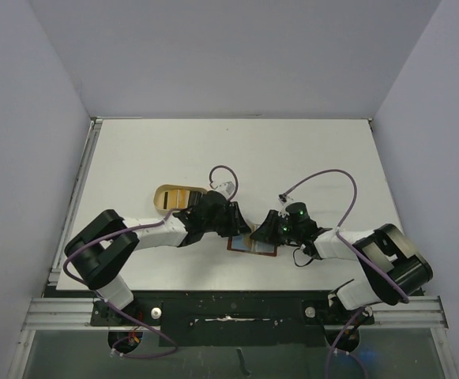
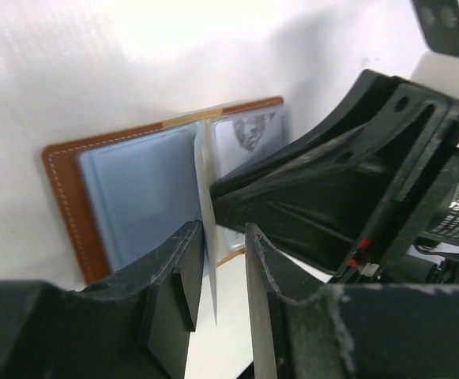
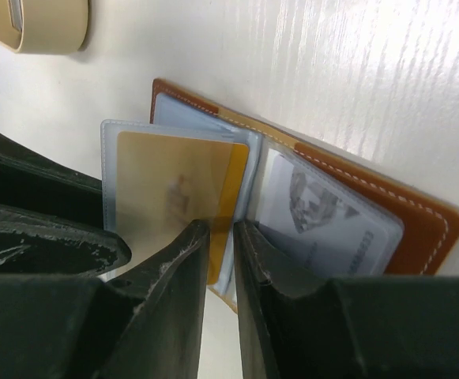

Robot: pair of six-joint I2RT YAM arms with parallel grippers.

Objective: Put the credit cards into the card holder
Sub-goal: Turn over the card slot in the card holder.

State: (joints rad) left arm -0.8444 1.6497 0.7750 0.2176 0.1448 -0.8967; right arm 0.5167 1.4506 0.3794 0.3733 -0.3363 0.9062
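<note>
The card holder (image 1: 253,243) is a brown leather wallet lying open between my two grippers, its clear sleeves fanned up. In the right wrist view a gold credit card (image 3: 174,189) sits in a raised sleeve of the card holder (image 3: 423,225), and a pale card with a portrait (image 3: 316,213) fills the right-hand sleeve. My right gripper (image 3: 221,229) is slightly open just below the gold card's corner and grips nothing. My left gripper (image 2: 221,230) is open around a thin upright sleeve leaf (image 2: 205,197), which rests against one finger only. The card holder's pale blue page (image 2: 138,189) lies flat.
A tan round-ended tray (image 1: 178,197) lies just behind the left gripper (image 1: 241,227) and shows in the right wrist view's top left corner (image 3: 39,28). The right gripper (image 1: 262,233) and its black wrist (image 2: 355,181) crowd the wallet's right side. The white table's front edge (image 1: 237,289) is close.
</note>
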